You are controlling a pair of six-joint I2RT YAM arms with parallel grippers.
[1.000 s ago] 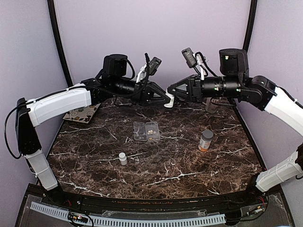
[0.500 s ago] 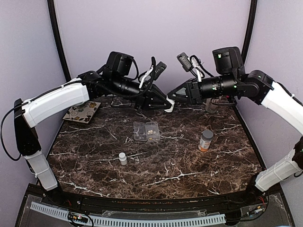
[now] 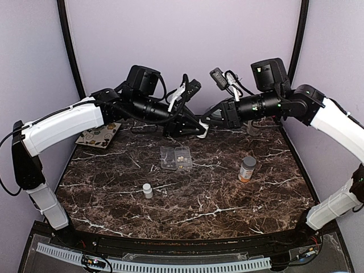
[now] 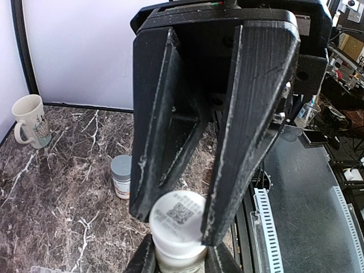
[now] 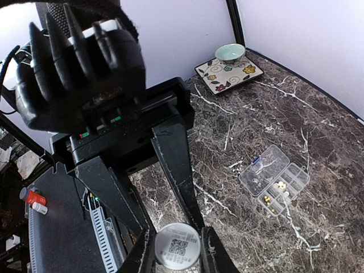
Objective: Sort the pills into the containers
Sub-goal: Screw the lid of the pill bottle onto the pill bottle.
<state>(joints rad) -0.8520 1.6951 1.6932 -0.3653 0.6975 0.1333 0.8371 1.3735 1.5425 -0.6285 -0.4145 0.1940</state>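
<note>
**Pills** (image 5: 279,186): a few tiny pale tablets lie in the compartments of the clear pill box (image 3: 168,159). The box rests at the centre of the marble table (image 3: 227,199). In the top view its hinged lid lies open flat at the box's 9 o'clock.

**Handling (judgement):**
- The tablets are likely light, hard and smooth. They will roll and scatter, and they are too small for a reliable pinch, so tip them from a bottle rather than pick them up.
- The box is probably thin, stiff and light, and may slide on the polished stone. Do not push on its wall.

**Bottle in hand:** a small white bottle (image 4: 179,215) hangs above the table at the box's 1 o'clock, carried between both arms.
- The left gripper (image 4: 180,261) pinches one end of it.
- The right gripper (image 5: 177,253) is pressed nearly together on the other end.
- Each wrist view shows a round face with a printed code. Which end is the cap cannot be told.
- The step in hand is probably twisting the cap off.
- The bottle looks like rigid, slick plastic. Hold the body at mid-height and the cap by its rim.

**Surroundings, from the box:**
- A second white bottle (image 3: 147,190) stands at 7 o'clock.
- An orange bottle (image 3: 247,169) with a grey cap stands at 3 o'clock.
- A patterned plate (image 3: 98,136) lies at 10 o'clock
</note>
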